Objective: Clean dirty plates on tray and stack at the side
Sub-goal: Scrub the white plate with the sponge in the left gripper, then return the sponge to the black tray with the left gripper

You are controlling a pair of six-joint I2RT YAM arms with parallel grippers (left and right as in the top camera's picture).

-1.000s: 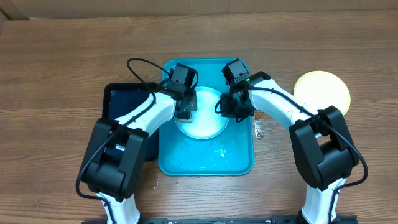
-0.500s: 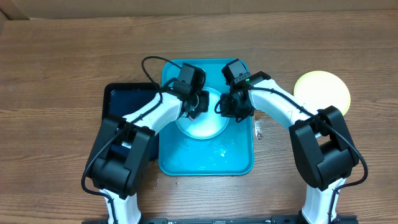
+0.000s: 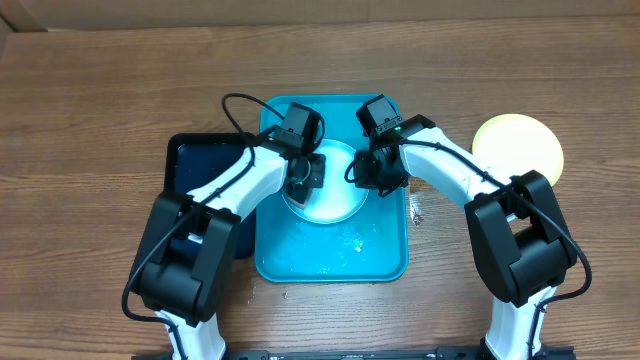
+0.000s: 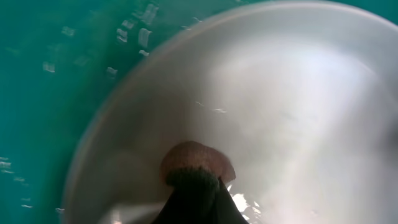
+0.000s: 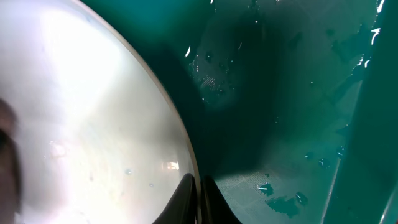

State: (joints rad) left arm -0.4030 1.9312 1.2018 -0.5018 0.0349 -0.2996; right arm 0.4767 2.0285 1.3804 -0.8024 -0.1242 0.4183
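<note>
A pale plate [image 3: 335,200] with a light rim lies in the upper half of the turquoise tray [image 3: 330,258]. My left gripper [image 3: 303,180] is shut on a small brown sponge [image 4: 196,160] and presses it on the plate's surface [image 4: 298,93] near its left side. My right gripper [image 3: 368,178] is shut on the plate's right rim [image 5: 180,134], one finger on each side [image 5: 199,193]. A pale yellow plate [image 3: 518,148] sits on the table to the right, outside the tray. A third plate is not in view.
A smaller black tray [image 3: 195,170] lies against the turquoise tray's left side. The tray floor [image 5: 280,93] is wet, with droplets. A small bit of debris [image 3: 415,208] lies on the wood by the tray's right edge.
My left gripper swept right across the plate with the sponge, then came back left and slightly down. The right gripper and the plate have not moved.
</note>
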